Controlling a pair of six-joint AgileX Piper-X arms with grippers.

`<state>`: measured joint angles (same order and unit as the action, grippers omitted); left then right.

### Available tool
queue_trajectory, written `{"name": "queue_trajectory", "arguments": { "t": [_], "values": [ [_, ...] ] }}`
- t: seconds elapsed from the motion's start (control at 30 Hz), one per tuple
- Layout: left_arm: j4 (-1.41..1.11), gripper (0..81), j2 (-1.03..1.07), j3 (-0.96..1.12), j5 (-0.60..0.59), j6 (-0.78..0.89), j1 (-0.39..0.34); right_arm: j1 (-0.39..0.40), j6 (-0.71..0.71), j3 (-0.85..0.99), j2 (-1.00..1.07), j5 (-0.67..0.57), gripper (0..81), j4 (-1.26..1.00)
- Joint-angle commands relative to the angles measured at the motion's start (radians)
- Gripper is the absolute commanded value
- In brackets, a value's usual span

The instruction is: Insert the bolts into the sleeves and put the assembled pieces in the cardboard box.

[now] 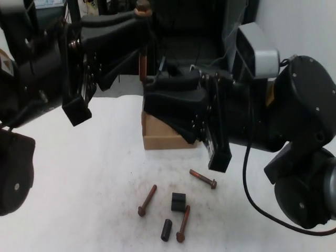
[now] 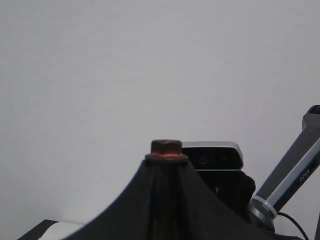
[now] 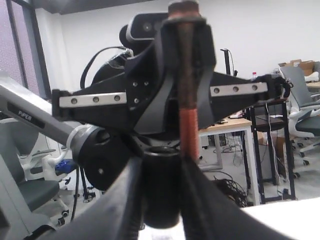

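Note:
My left gripper [image 1: 140,26] is shut on a rust-coloured bolt [image 1: 142,65] held upright, head up, high above the bench; its head [image 2: 166,148] shows between the fingers. Just below, my right gripper [image 1: 158,81] is shut on a black sleeve [image 3: 160,187], open end up. The bolt's shaft [image 3: 188,125] comes down to the sleeve's rim, at its edge; whether the tip is inside I cannot tell. The cardboard box [image 1: 157,137] stands under the right gripper. Three more bolts [image 1: 147,200] [image 1: 203,179] [image 1: 183,223] and three sleeves [image 1: 178,201] [image 1: 166,229] lie on the white bench.
The loose parts lie in a cluster near the front middle of the bench. The right arm's bulky body [image 1: 299,136] fills the right side, the left arm's [image 1: 31,68] the left. White bench surface spreads to the left of the box.

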<state>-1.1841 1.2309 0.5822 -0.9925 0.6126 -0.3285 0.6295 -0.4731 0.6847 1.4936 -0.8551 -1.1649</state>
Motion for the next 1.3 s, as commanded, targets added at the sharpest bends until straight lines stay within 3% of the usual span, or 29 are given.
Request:
{"name": "queue_trajectory", "arguments": {
  "t": [0.0,0.17,0.4,0.57,0.9,1.27],
  "values": [
    [-0.001,0.2,-0.007,0.003,-0.013,-0.003,-0.003,-0.003,-0.009,0.006,-0.015,0.011,0.8,-0.02],
    [-0.001,0.2,-0.007,0.003,0.008,-0.002,-0.003,0.001,0.019,0.006,-0.015,0.011,0.8,0.112],
    [-0.018,0.2,-0.007,0.012,0.013,-0.001,-0.003,0.026,0.34,0.006,-0.015,0.038,0.8,0.27],
    [-0.047,0.2,-0.007,0.012,0.013,0.033,-0.003,0.037,0.427,0.006,-0.015,0.153,0.8,0.26],
    [-0.045,0.2,-0.007,0.012,0.013,0.039,-0.003,0.037,0.413,0.006,-0.015,0.176,0.8,0.084],
    [-0.037,0.2,-0.003,0.012,0.013,0.034,-0.003,0.037,0.331,0.006,-0.015,0.161,0.8,0.077]
  ]
}}
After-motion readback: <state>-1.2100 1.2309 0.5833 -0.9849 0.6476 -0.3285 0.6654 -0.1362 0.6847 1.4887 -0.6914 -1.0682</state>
